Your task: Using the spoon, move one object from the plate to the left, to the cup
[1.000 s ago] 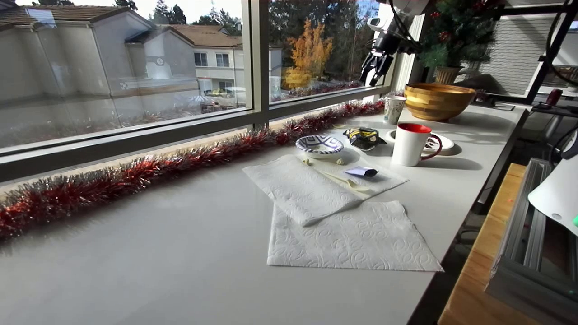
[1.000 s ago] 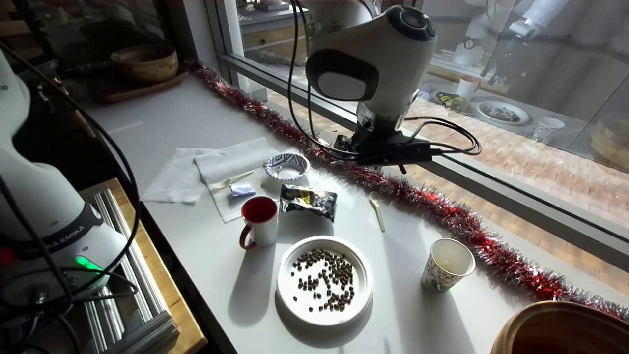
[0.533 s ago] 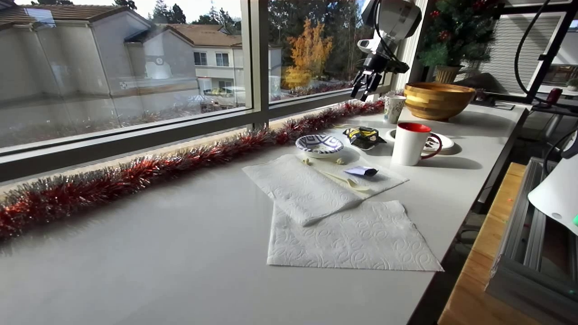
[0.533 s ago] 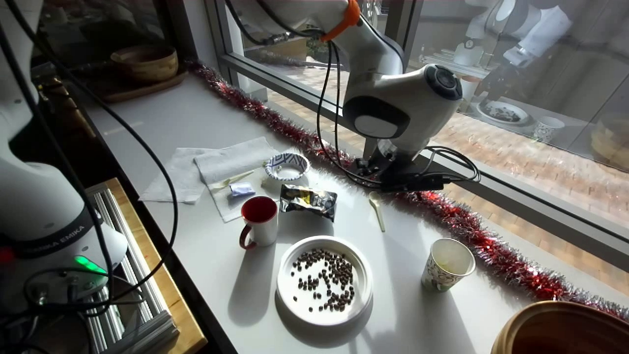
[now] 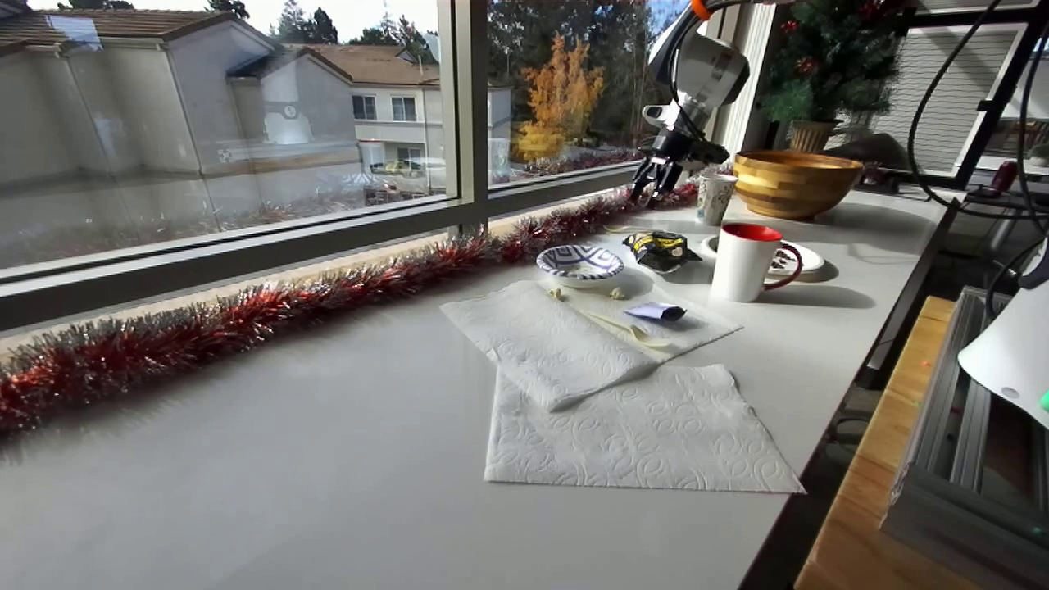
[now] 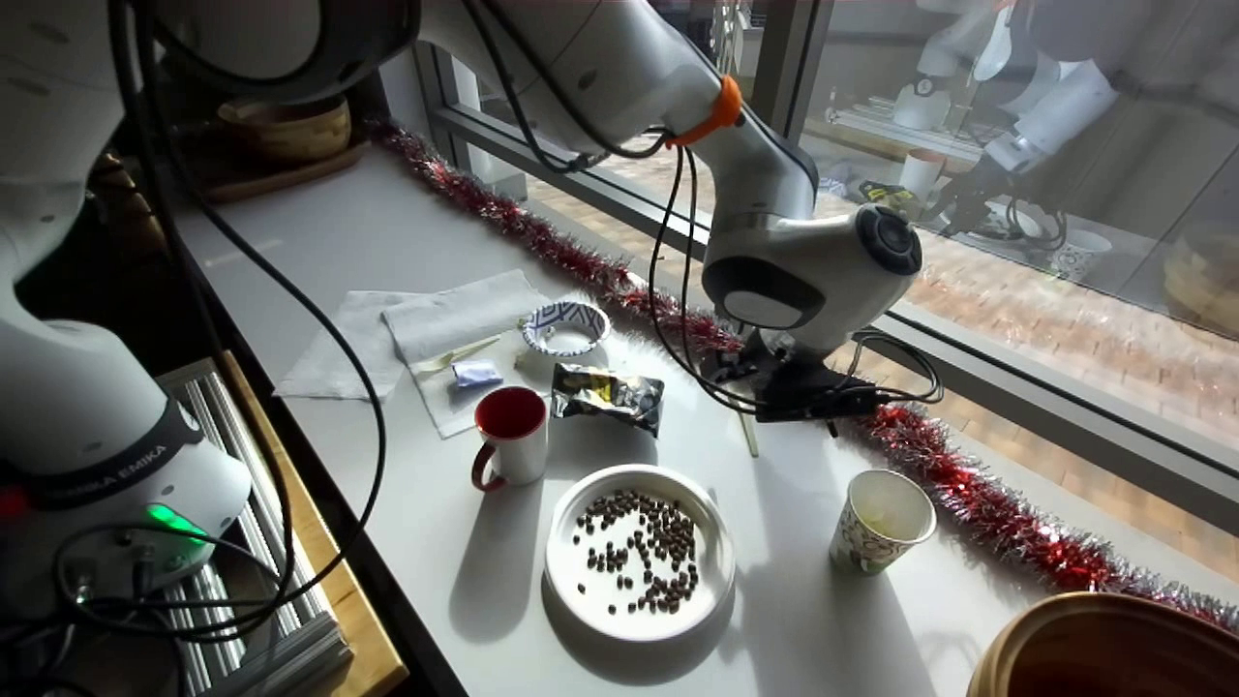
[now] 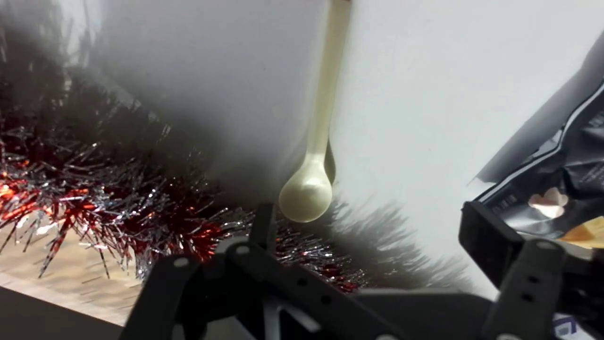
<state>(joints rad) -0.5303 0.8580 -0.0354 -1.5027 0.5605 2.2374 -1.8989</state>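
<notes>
Claw (image 7: 373,231) hangs released, its two black fingers wide apart, and in my wrist view I have a pale cream, plastic-looking spoon (image 7: 306,194) resting on the white table (image 7: 424,56), seen between them, round end near the left finger. A red-and-silver tinsel garland (image 7: 118,198) runs past that finger. In an exterior view I see a yellow-printed black foil packet (image 6: 608,392) left of the claw; farther left a white cylindrical mug (image 6: 528,460), red inside and on the handle, stands upright. On the near side sits a round white plate (image 6: 557,557) scattered with dark beans (image 6: 670,528); right of it stands a patterned white paper cup (image 6: 861,542), and at the near right I get part of a brown wooden bowl (image 6: 1113,624). Toward the far side, a small pale dish (image 6: 571,315), round and shallow with a blue-grey pattern, sits near white paper towels (image 6: 455,315).
</notes>
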